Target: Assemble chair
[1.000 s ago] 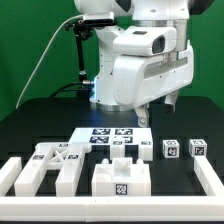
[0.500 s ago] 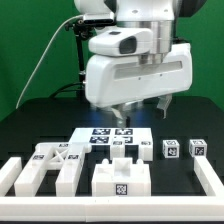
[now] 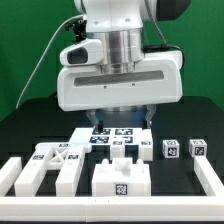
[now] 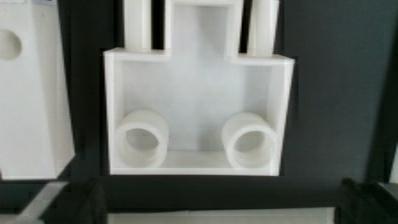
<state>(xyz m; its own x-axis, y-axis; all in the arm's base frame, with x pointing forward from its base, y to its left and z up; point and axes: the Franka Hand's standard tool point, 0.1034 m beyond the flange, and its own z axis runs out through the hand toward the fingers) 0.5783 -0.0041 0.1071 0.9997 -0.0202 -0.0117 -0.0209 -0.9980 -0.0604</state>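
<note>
The arm is hanging low over the black table, filling most of the exterior view. The claw is standing released, its two dark fingers spread wide and gripping nothing, hovering just above the marker board. The chair is lying unassembled in loose white pieces on the table in front of the arm. There are four pieces in the exterior view: one frame piece with a cross brace at the exterior view's left, one blocky piece with a tag on its front face in the middle, and two small cubes in a row at the exterior view's right, each showing a tag. Two plain white rails are bordering the sides. The wrist view is looking straight down on one flat panel with two round sockets and two bars running off its far edge. One more white piece is lying just beside it, apart by a dark gap.
</note>
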